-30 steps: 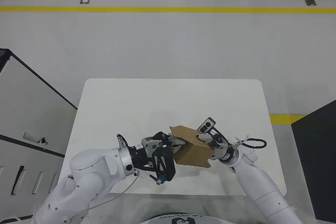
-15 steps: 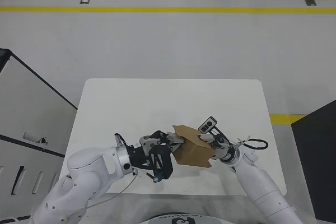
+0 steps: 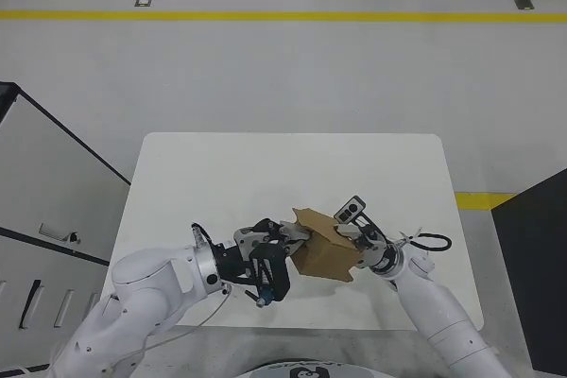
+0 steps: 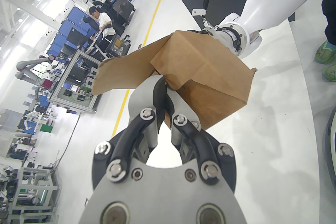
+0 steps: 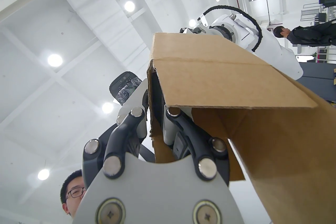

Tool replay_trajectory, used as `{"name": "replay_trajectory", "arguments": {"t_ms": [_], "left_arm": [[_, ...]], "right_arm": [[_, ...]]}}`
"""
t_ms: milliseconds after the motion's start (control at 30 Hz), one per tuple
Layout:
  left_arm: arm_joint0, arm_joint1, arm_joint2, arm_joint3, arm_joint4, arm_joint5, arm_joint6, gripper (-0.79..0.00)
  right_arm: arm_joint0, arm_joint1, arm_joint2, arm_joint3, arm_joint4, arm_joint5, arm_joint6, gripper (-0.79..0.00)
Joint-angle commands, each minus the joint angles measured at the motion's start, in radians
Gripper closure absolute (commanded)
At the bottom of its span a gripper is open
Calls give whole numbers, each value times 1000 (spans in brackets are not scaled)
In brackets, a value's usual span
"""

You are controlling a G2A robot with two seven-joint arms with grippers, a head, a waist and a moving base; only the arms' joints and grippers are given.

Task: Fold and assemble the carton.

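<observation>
On the left, pinched tight at a loose flap of the brown carton (image 4: 204, 70) by the left gripper (image 4: 164, 86). In the middle, held tilted between both arms over the near half of the white table (image 3: 265, 170), one flap standing open. On the right, clamped at a wall edge by the right gripper (image 5: 156, 114).

Industrial robotics hall: equipment racks (image 4: 73, 83), yellow floor line (image 3: 283, 15), ceiling lamps (image 5: 54, 59).

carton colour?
Plain brown cardboard carton, no pattern; clearest in the left wrist view.
</observation>
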Motion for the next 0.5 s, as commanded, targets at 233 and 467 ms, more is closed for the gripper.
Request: {"name": "replay_trajectory", "arguments": {"t_ms": [233,467], "left_arm": [[10,-1,-30,0,-48,39,-5,0],[12,-1,-43,0,-68,43,16,0]], "right_arm": [[8,-1,-1,14,0,9,-7,0],[11,-1,0,21,3,18,-12,0]]}}
